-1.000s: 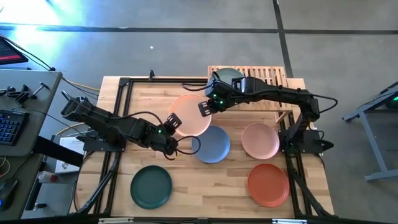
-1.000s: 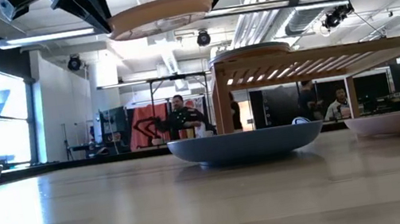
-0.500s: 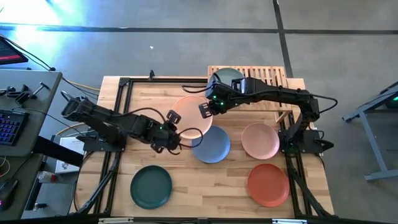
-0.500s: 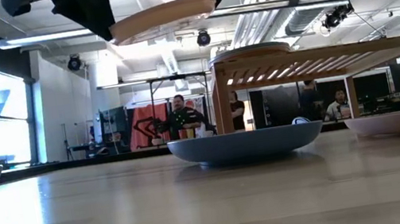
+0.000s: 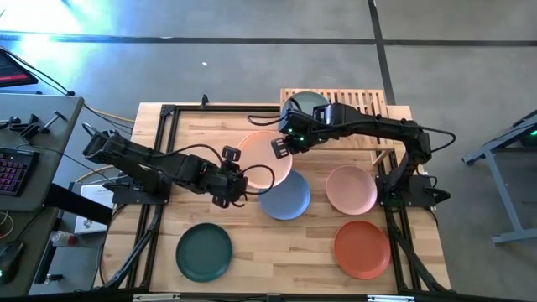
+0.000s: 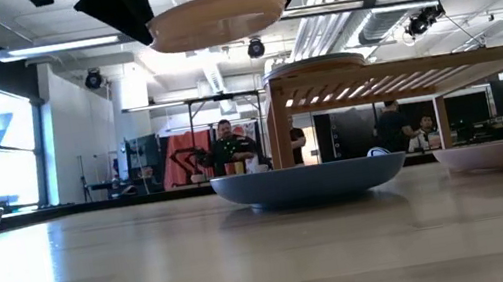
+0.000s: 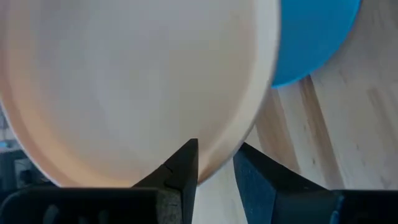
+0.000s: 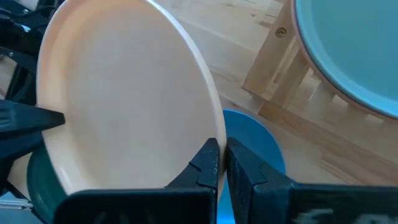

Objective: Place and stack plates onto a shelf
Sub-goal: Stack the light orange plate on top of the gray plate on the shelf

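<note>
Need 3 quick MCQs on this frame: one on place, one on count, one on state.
1. Where is the peach plate?
A. flat on the table
B. held in the air
C. on the shelf

2. How many plates lie on the tabletop?
A. four
B. two
C. six

3. The left hand is:
A. clamped on the rim
B. out of view
C. open around the rim

Key: 1 B, low view shows it high above the blue plate. 2 A, blue, pink, terracotta, dark green. 3 C, a gap shows beside the rim; the right hand grips it.
</note>
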Robot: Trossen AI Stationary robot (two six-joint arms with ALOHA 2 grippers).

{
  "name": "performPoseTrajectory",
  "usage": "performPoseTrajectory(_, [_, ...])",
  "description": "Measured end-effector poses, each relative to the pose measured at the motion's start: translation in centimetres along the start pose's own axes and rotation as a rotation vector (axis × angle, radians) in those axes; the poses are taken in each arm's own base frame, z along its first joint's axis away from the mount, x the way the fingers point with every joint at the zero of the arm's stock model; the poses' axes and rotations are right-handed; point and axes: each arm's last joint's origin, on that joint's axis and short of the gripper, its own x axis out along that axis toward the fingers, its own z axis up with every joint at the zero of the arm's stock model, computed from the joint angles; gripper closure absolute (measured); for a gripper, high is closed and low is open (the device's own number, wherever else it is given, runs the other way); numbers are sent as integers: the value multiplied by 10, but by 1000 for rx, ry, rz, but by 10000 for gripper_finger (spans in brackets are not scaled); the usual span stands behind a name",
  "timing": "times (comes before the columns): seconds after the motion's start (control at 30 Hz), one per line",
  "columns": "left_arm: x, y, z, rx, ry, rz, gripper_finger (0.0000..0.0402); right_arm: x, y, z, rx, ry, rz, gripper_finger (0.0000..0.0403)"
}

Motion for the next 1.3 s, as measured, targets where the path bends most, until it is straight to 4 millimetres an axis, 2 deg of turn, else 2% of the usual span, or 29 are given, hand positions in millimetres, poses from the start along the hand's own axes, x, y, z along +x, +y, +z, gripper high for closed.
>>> performPoseTrajectory(0.47, [-9, -12, 4, -16, -45, -26, 316, 2, -14, 17, 8, -11, -26, 402])
performPoseTrajectory(0.73, [-10, -9, 2, -76, -36, 13, 316, -3, -29, 34, -8, 2, -4, 403])
performPoseTrajectory(0.97, [-16, 10, -8, -159, -33, 64, 316, -18, -53, 54, -17, -7, 32, 403])
performPoseTrajectory(1.3, [-32, 55, -37, -323, -51, 136, 316, -40, -101, 87, -50, -20, 116, 403])
